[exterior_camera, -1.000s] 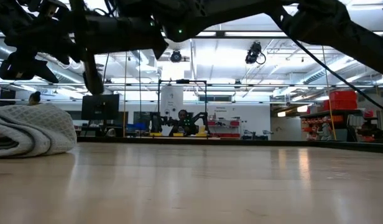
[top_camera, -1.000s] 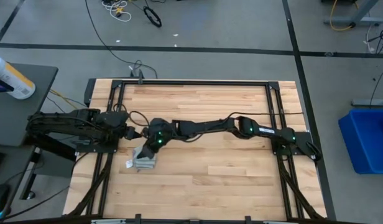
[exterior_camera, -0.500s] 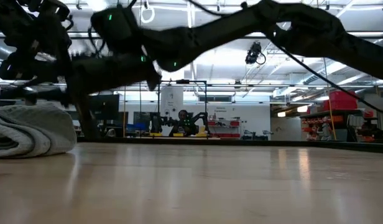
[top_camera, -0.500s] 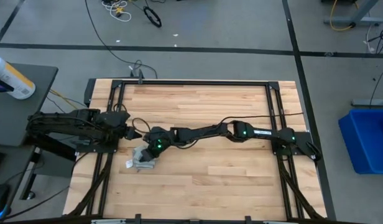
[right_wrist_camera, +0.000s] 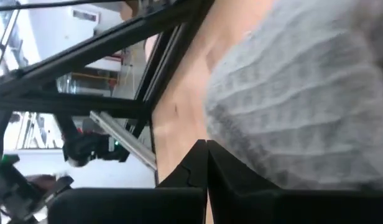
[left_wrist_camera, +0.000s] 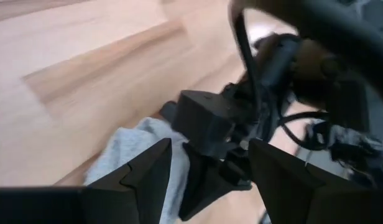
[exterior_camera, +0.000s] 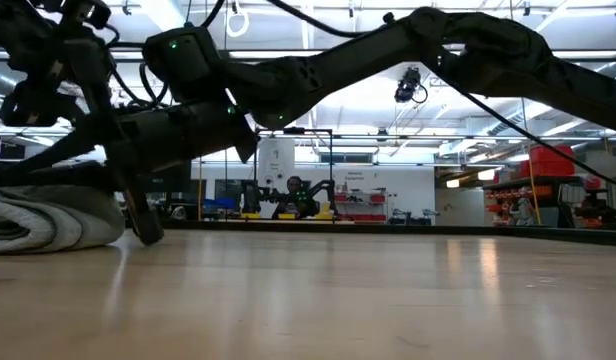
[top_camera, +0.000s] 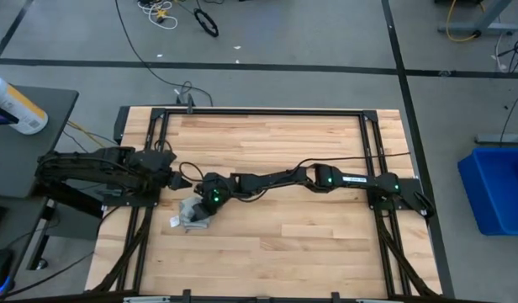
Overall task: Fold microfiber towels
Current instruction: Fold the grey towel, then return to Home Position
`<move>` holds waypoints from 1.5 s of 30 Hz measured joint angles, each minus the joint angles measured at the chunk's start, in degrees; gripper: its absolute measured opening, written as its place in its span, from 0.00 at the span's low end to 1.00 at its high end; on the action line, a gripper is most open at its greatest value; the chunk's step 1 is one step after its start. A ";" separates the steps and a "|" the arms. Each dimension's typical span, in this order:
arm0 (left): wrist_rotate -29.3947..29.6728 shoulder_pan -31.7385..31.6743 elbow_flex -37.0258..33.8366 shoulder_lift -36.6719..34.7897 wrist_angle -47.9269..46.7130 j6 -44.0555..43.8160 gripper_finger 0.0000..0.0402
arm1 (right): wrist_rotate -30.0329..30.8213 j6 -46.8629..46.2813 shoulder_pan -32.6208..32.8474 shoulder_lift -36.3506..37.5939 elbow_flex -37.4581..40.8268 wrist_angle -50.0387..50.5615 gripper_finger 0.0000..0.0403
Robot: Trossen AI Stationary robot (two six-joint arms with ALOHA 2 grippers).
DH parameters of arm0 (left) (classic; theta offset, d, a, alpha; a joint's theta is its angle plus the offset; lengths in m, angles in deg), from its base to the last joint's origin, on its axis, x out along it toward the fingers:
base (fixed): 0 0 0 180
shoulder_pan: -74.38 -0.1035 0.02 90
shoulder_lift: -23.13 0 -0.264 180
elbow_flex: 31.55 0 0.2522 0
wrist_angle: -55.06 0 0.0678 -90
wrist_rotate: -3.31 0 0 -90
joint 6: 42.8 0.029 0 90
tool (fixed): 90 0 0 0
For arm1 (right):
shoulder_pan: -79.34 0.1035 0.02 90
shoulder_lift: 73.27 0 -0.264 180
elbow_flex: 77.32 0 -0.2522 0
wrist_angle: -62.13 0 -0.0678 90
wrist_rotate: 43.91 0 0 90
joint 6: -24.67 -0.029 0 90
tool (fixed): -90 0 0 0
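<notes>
From above, my right pincer (top_camera: pixel 200 212) is reaching across the tabletop (top_camera: pixel 309 244) onto the bundled microfiber towel (top_camera: pixel 192 219), probably pressing its fold flat. The left pincer (top_camera: pixel 182 178) is waiting just beside it, fingers parted. Low down, the towel (exterior_camera: pixel 48 215) is partly hidden. My right wrist view is showing my fingers drawn together, tips beside the ribbed cloth (right_wrist_camera: pixel 303 106).

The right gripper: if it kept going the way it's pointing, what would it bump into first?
Most likely the towel. The right gripper, jaws shut, points at the cloth's edge on the table, and the cloth takes up the right part of its wrist view; the gap between them is hard to judge.
</notes>
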 joint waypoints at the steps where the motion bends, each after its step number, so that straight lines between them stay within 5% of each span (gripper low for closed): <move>1: -0.70 0.00 0.39 0.02 0.48 0.69 0.56 | 0.00 0.45 0.08 0.36 0.04 -0.07 0.01; 9: 1.45 0.04 14.38 0.02 -0.81 8.89 0.56 | 1.86 10.08 1.79 11.74 -0.33 4.36 0.00; 17: 2.37 0.04 30.24 0.00 -16.79 13.48 0.56 | 10.22 26.18 4.37 21.95 -0.07 23.08 0.00; 29: 3.95 0.04 44.75 -1.10 -36.11 28.97 0.56 | 22.00 44.58 3.91 41.27 -0.26 45.54 0.01; 35: 9.06 -0.72 47.95 -10.77 -44.99 25.44 0.56 | 24.29 48.59 2.43 47.29 -0.15 54.23 0.01; 42: 9.67 -8.10 50.07 -25.20 -44.72 20.21 0.56 | 28.49 51.03 1.04 55.70 1.69 55.97 0.01; 45: 9.18 -12.16 52.77 -24.90 -44.25 24.06 0.56 | 31.53 50.43 0.85 61.48 7.16 55.12 0.01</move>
